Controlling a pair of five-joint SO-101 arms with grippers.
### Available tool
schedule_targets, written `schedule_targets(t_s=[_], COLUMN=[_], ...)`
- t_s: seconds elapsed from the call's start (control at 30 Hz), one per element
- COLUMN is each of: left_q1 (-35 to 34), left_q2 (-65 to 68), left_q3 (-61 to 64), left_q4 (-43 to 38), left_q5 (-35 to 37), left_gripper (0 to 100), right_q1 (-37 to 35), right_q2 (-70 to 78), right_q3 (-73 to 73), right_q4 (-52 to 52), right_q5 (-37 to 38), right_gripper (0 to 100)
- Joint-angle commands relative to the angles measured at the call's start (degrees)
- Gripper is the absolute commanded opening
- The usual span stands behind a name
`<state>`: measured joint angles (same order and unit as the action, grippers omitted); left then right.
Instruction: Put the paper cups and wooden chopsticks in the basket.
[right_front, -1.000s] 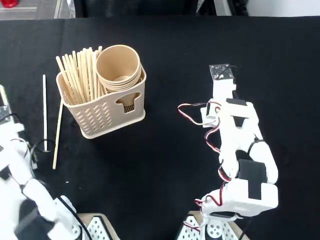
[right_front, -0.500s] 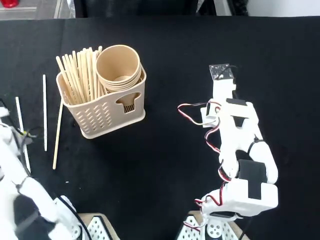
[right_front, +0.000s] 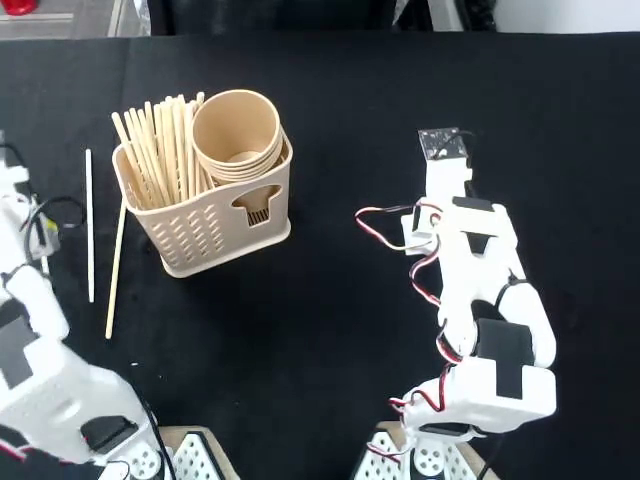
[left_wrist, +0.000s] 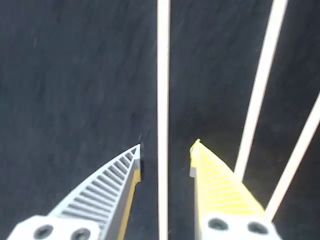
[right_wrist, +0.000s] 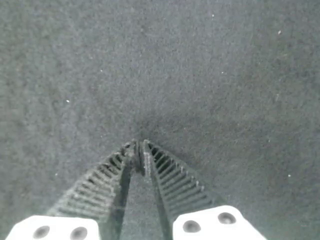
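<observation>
A beige basket (right_front: 215, 230) stands at the table's back left, holding stacked paper cups (right_front: 238, 130) and a bundle of wooden chopsticks (right_front: 160, 140). Two loose chopsticks lie left of it, a pale one (right_front: 89, 225) and a tan one (right_front: 116, 265). My left arm (right_front: 25, 290) is at the table's left edge. Its gripper (left_wrist: 166, 147) is open, its fingers straddling a chopstick (left_wrist: 163, 75) without pinching it. Two more chopsticks (left_wrist: 260, 85) lie beside that one. My right gripper (right_wrist: 139, 145) is shut on nothing, low over bare cloth; in the high view its tip (right_front: 443, 142) points to the back.
Black cloth (right_front: 350, 90) covers the table. The right arm's white body (right_front: 480, 300) with red and white cables fills the front right. Open cloth lies between the basket and that arm, and behind both.
My left arm has swung toward the back along the left edge. The chopstick seen beside it half a second ago is now under the arm in the high view. The right arm has kept still.
</observation>
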<state>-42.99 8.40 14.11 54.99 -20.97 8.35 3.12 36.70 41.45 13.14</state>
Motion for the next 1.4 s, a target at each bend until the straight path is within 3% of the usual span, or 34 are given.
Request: schedule_targets(t_s=[0.0, 0.27, 0.63, 0.8, 1.03, 1.2, 1.37], left_q1=[1.80, 1.98, 1.98, 1.89, 2.42, 2.24, 2.68], left_q2=[1.85, 16.18, 41.23, 51.87, 58.73, 55.12, 42.20], left_q3=[-7.87, -22.11, -55.96, -70.81, -94.29, -95.78, -76.88], left_q4=[-0.70, 2.02, 21.89, 31.12, 46.24, 46.15, 46.15], left_q5=[4.48, 5.54, 5.54, 6.07, 7.38, 11.16, 13.54], left_gripper=[16, 16, 15, 2, 3, 3, 3], right_q1=[0.53, 0.53, 0.53, 0.53, 0.53, 0.53, 0.53], right_q2=[-0.57, -0.57, -0.57, -0.57, -0.57, -0.66, -0.57], right_q3=[-0.31, -0.31, -0.31, -0.31, -0.31, -0.31, -0.31], right_q4=[-0.53, -0.53, -0.53, -0.53, -0.53, -0.70, -0.70], right_q5=[0.53, 0.53, 0.53, 0.53, 0.53, 0.53, 0.53], right_gripper=[1.3, 1.3, 1.3, 1.3, 1.3, 1.3, 1.3])
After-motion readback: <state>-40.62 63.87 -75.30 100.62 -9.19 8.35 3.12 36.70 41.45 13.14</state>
